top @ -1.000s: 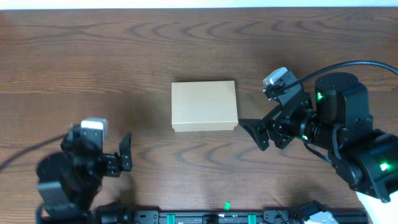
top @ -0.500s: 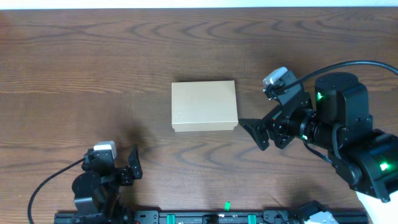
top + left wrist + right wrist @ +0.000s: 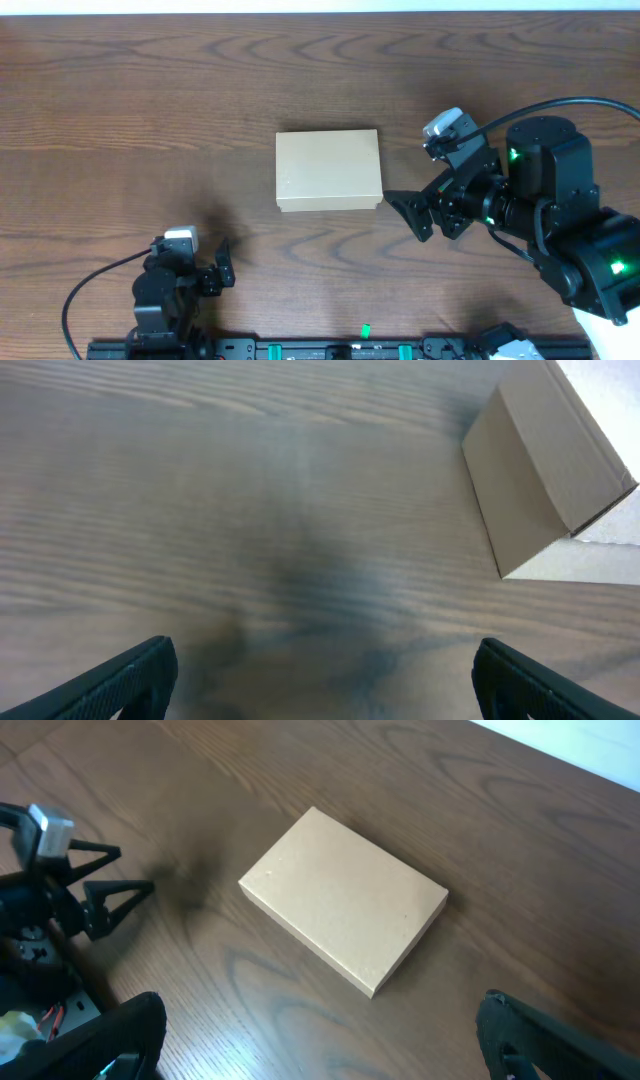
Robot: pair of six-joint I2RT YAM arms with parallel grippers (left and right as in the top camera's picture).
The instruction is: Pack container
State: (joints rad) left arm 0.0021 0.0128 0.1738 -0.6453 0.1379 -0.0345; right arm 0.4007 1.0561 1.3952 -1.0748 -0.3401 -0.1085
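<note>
We see a dark wood-grain desk (image 3: 150,100) carrying one thing: the container (image 3: 328,170), a tan cardboard box lying flat, lid down. It rests near the right fingers (image 3: 410,213), left of them, and ahead-right of the left fingers (image 3: 224,268), well apart.

Robot lab: 2 arms (image 3: 540,200), wooden table (image 3: 150,100).

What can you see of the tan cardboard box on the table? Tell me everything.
The container is a flat, rectangular box of plain tan cardboard, unprinted. Its lid is shut, the lid's rim slightly overhanging one side wall. It lies flat near the middle of the wooden table, long sides running left to right in the overhead view. Only the table touches it.
</note>
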